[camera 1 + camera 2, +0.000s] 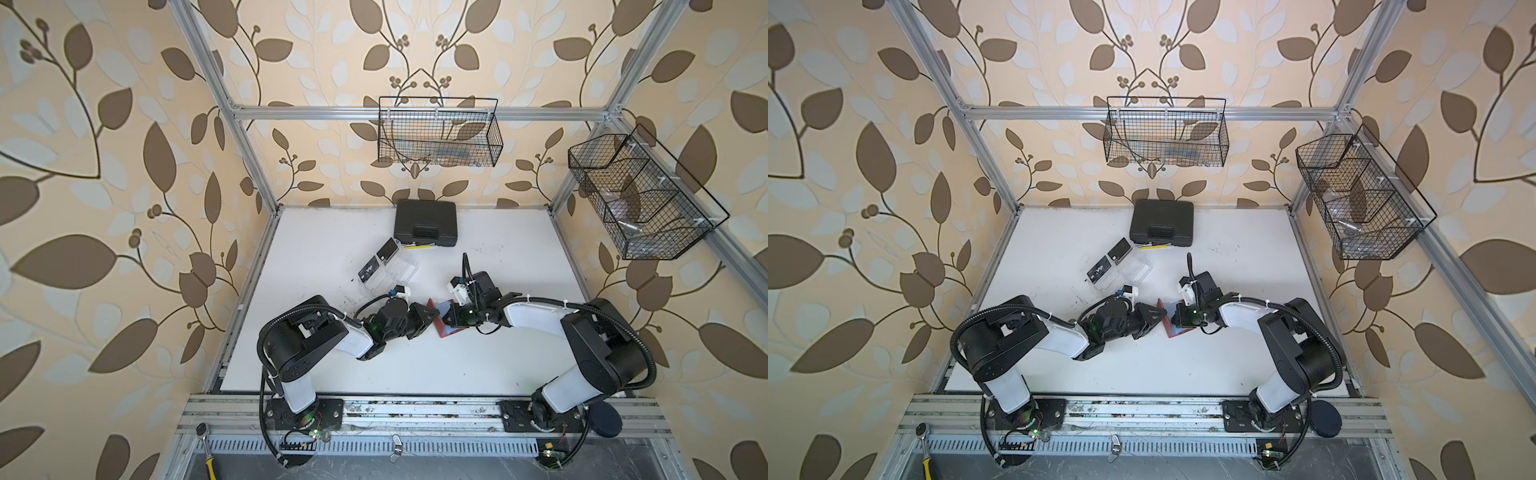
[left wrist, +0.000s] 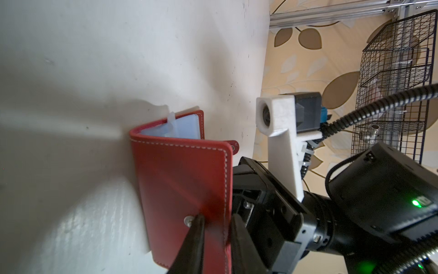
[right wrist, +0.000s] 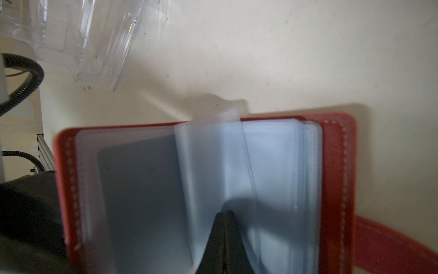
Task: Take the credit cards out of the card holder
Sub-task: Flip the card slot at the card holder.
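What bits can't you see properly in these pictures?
- Both top views: card holder mostly covered by left gripper and right gripper.
- Right wrist view: sleeves blurred, contents unclear.
- Top views: side wire basket contents too small.

Red card holder (image 2: 180,180) with white stitching and bluish-grey translucent sleeves (image 3: 272,161). Black credit cards (image 1: 369,272) with white lettering; black case (image 1: 424,220); white table (image 1: 332,365). Beige walls (image 1: 104,208) patterned with brown and pale leaves.

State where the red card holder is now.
In both top views the card holder lies open mid-table, between the left tool and right tool, nearer the robot than the clear tray.
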Tool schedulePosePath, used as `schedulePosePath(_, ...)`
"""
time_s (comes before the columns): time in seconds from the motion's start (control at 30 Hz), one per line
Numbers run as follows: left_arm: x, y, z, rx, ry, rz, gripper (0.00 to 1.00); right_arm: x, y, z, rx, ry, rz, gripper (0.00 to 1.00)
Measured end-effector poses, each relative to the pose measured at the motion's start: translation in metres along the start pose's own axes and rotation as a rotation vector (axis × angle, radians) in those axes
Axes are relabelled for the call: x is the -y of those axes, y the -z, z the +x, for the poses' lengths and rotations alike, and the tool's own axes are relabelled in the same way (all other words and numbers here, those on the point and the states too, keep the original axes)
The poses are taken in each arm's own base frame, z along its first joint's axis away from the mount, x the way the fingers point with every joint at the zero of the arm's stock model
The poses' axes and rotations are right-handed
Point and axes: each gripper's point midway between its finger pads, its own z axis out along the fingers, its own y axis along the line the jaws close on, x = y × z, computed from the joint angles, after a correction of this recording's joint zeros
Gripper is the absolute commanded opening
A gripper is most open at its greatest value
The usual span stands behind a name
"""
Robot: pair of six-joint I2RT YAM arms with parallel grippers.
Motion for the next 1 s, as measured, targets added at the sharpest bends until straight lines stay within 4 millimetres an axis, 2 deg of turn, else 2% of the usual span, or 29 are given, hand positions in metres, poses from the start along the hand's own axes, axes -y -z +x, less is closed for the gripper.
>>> schedulePosePath(0.37,0.0039,-0.0002,0.0011,-0.001,-0.005,0.015,0.24,-0.0003,0.0,0.0002,-0.001,-0.001,-0.002,0.0)
schedulePosePath(0.53,0.0054,-0.0006,0.005,-0.011,-0.016,0.02,0.17,-0.0003,0.0,0.0002,-0.001,-0.001,-0.002,0.0)
schedulePosePath(0.73,0.0081,-0.0007,0.006,-0.017,-0.033,0.03,0.0,-0.0003,-0.0001,0.0002,0.0,-0.001,-0.002,0.0)
schedulePosePath(1.0,0.0096,-0.0006,0.0068,-0.022,-0.034,0.037,0.0,-0.0002,-0.0003,0.0005,0.0,-0.001,-0.004,0.0)
